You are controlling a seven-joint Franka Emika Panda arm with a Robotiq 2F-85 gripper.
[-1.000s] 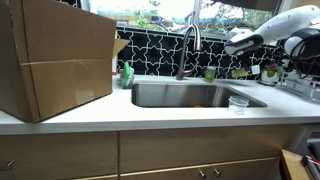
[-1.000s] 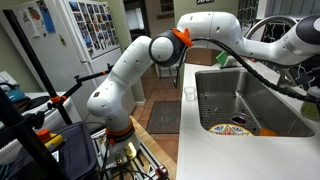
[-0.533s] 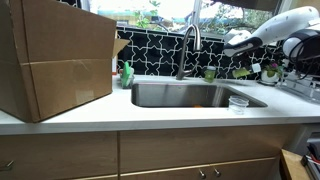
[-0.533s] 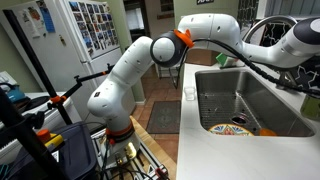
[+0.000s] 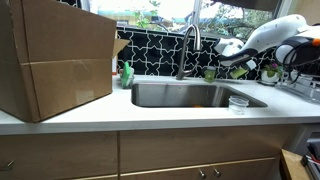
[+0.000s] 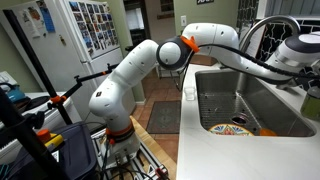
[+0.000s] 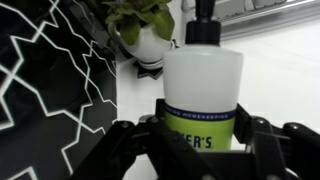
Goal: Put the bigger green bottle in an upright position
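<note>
In the wrist view the bigger green bottle, white above a lime-green label with a black pump top, sits between my gripper's black fingers. The pads press on both of its sides. The pump points away from the camera, toward a potted plant. In an exterior view my gripper hangs above the back of the counter, right of the faucet, and the bottle itself is small but visible there. Its green label shows at the gripper's fingers.
A steel sink lies in the counter, with a coloured plate in it. A large cardboard box and a darker green soap bottle stand to one side. A clear cup stands by the sink. A plant in a white pot and the black tiled backsplash are close by.
The arm has risen a little and moved toward the faucet and backsplash over the last half second. Before that it held still.
</note>
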